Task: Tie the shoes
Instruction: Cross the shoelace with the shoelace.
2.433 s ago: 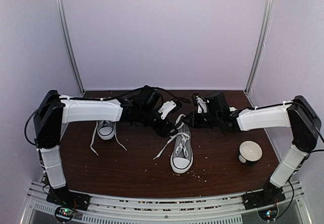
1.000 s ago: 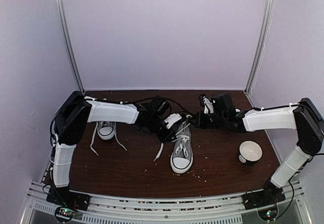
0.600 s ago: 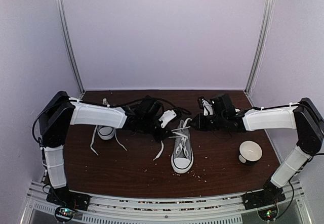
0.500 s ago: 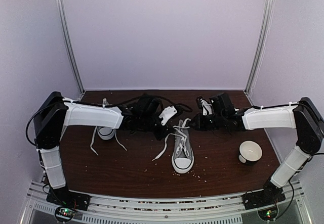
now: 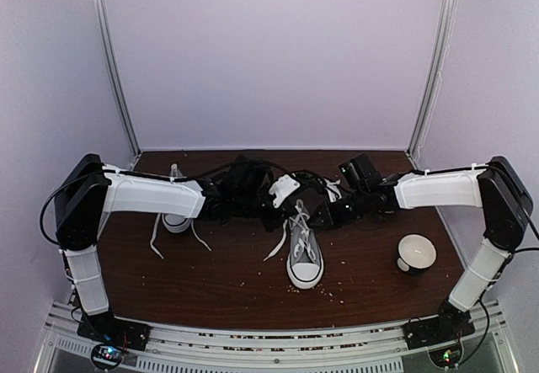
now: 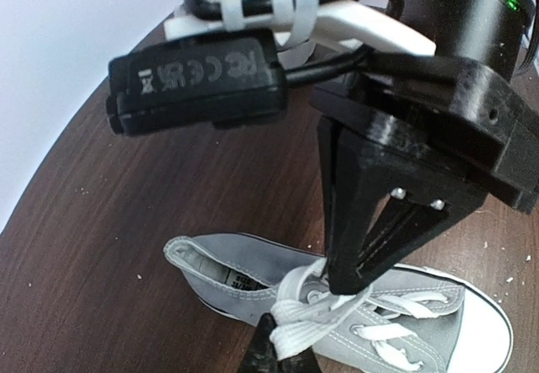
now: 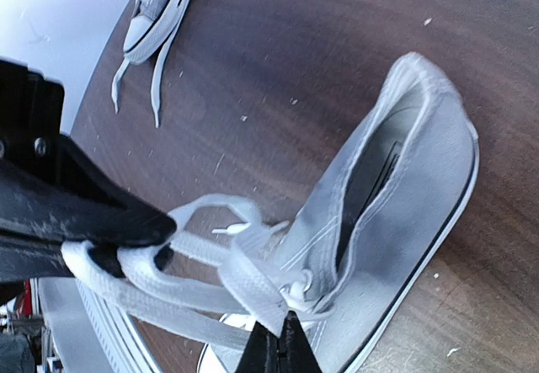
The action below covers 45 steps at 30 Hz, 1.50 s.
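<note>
One grey sneaker (image 5: 304,257) with a white toe cap stands mid-table, toe towards the near edge. Its long white laces (image 6: 316,327) are drawn into loops above the tongue. My left gripper (image 6: 278,349) is shut on a flat lace strand beside the shoe's (image 6: 244,263) collar. My right gripper (image 7: 278,345) is shut on another strand of lace (image 7: 253,293) above the eyelets of the shoe (image 7: 413,196). The two grippers (image 5: 284,208) (image 5: 322,215) meet over the shoe's heel end, fingers nearly touching. The second shoe (image 5: 175,220) lies far left with loose laces, partly hidden behind my left arm.
A white cup (image 5: 415,253) sits on the brown table (image 5: 210,280) at the right, near my right arm's base. Small crumbs are scattered over the tabletop. Pale walls and two metal posts close off the back and sides.
My right gripper has swung down towards the shoe's tongue, still holding its lace. The left gripper has shifted slightly right. The shoe has barely moved.
</note>
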{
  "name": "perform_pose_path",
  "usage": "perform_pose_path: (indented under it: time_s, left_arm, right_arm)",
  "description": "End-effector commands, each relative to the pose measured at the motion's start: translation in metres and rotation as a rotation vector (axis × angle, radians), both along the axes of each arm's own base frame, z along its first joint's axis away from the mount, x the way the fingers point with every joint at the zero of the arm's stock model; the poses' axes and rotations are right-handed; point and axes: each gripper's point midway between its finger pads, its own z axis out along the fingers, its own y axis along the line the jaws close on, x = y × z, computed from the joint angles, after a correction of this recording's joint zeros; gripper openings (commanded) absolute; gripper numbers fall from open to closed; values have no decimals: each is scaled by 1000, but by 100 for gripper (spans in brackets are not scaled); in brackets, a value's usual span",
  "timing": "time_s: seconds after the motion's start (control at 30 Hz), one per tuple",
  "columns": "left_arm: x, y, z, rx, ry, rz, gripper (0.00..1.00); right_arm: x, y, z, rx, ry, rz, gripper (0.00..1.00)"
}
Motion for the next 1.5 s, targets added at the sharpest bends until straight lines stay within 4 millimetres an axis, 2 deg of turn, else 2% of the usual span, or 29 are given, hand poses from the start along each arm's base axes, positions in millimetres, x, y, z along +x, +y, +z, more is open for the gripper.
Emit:
perform_pose_path:
  time_s: [0.0, 0.17, 0.43, 0.67, 0.8, 1.0, 1.17, 1.3, 1.37, 1.47]
  left_arm:
    - [-5, -8, 25, -77, -73, -57, 0]
    - [-9, -9, 27, -78, -90, -91, 0]
    - [-10, -5, 30, -64, -121, -97, 0]
    - [-8, -5, 31, -57, -140, -97, 0]
    - [-9, -4, 33, -59, -144, -97, 0]
    - [-10, -1, 34, -63, -148, -93, 0]
    - [-9, -3, 37, -71, -152, -91, 0]
    - [-8, -2, 37, -65, -151, -89, 0]
    - [-7, -1, 35, -59, -151, -80, 0]
    - [-6, 0, 33, -56, -154, -77, 0]
  right_arm:
    - [-9, 15, 8, 48, 3, 104, 0]
    - [-3, 28, 8, 79, 0, 127, 0]
    - [14, 37, 18, 94, -40, 117, 0]
    - [16, 40, 20, 95, -49, 136, 0]
    - [26, 37, 23, 100, -54, 105, 0]
    - [41, 23, 33, 164, -48, 41, 0]
    - [47, 24, 33, 174, -46, 21, 0]
    - [52, 27, 52, 264, -45, 17, 0]
    - [57, 21, 64, 303, -54, -12, 0]
    - [62, 8, 56, 222, -82, -48, 0]
